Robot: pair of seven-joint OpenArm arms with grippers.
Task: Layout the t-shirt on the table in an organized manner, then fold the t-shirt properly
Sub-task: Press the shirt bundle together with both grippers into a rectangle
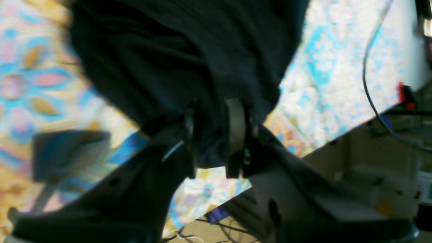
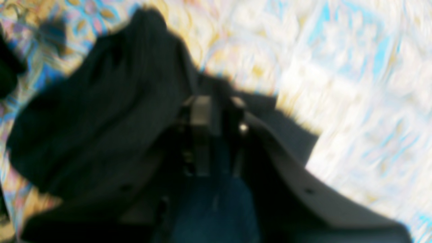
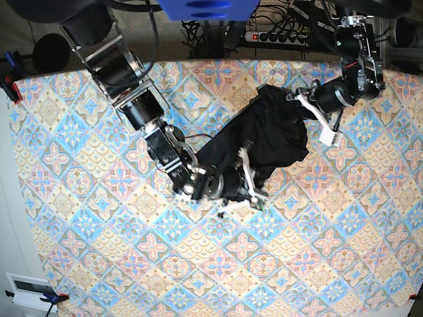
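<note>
**Black t-shirt gathered between both hands over the patterned table**

The t-shirt (image 3: 268,142) lies bunched in a dark, wrinkled heap a little right of the middle of the table (image 3: 86,218), stretched on a slant from the far right down toward the centre. No sleeve or collar can be made out in the folds.

The left hand (image 1: 214,135) is at the far right end of the heap. Its wrist view shows the two fingers drawn close with a fold of black fabric pinched between them, the rest of the cloth hanging away above the pads. A thin black cable (image 1: 368,91) loops past the table's edge on that side.

The right hand (image 2: 216,111) is at the near end of the heap, close to the table's centre. Its wrist view is blurred, but the fingers stand narrow and black cloth fills the gap between them and spreads out to the left over the tiles.
</note>
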